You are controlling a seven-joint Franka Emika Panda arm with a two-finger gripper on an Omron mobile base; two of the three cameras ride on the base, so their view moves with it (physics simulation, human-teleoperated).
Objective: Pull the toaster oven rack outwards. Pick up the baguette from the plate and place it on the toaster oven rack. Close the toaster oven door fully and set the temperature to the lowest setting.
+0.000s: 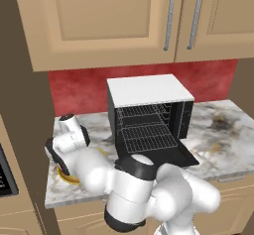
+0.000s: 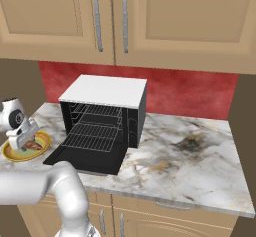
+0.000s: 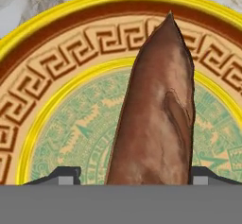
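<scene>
Left base view: toaster oven (image 1: 149,111) on the counter, toaster oven door (image 1: 171,155) dropped flat, toaster oven rack (image 1: 149,139) drawn part way out. Arm reaches down left over the plate (image 1: 65,176).

Right base view: gripper (image 2: 25,140) low over the plate (image 2: 15,155), baguette (image 2: 34,145) lying on it at the fingers.

Hand view: baguette (image 3: 156,124) runs between the two fingertips (image 3: 66,176), jaws straddling it; can't tell if they're pinching yet. Judgement: loaf is light, stiff, crusty, tapered, so ends would slip. Grab across the thick middle, moderate squeeze.
</scene>
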